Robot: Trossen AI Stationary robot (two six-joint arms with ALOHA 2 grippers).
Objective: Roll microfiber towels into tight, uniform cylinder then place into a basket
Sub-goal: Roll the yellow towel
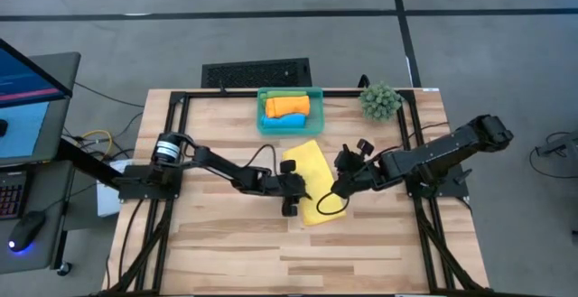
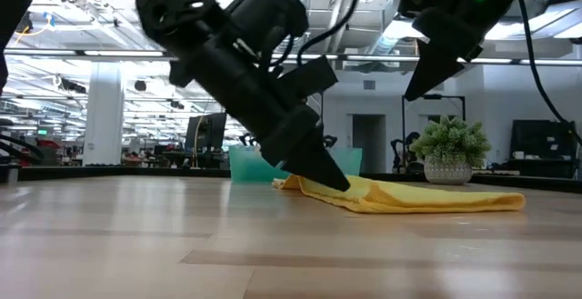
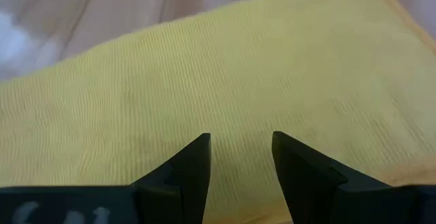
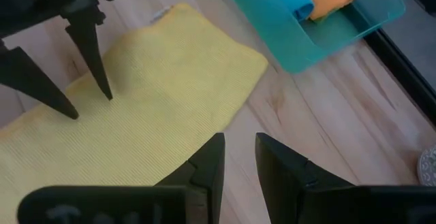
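Observation:
A yellow towel [image 1: 312, 180] lies spread flat on the table's middle; it also shows in the low view [image 2: 427, 195]. My left gripper [image 1: 298, 191] is open, with its fingertips down on the towel's left side. My right gripper [image 1: 339, 189] is open and empty, raised above the towel's right edge [image 4: 238, 108], clear of it in the low view [image 2: 416, 90]. The teal basket [image 1: 316, 107] stands at the far middle. It holds rolled orange [image 1: 287, 106], blue [image 1: 285, 121] and green [image 1: 282, 92] towels. My left gripper has its two spread fingertips [image 4: 105, 93] on the top face of the yellow towel [image 3: 240, 108], near its left long edge. The fingers slant down from the table's left. The towel lies flat on the table under them.
A spiky green plant ball [image 1: 380, 101] in a pot stands at the far right corner, right of the basket. Bare wood lies along the table's near side [image 1: 298, 252]. A desk with a monitor [image 1: 27, 80] stands off the table's left.

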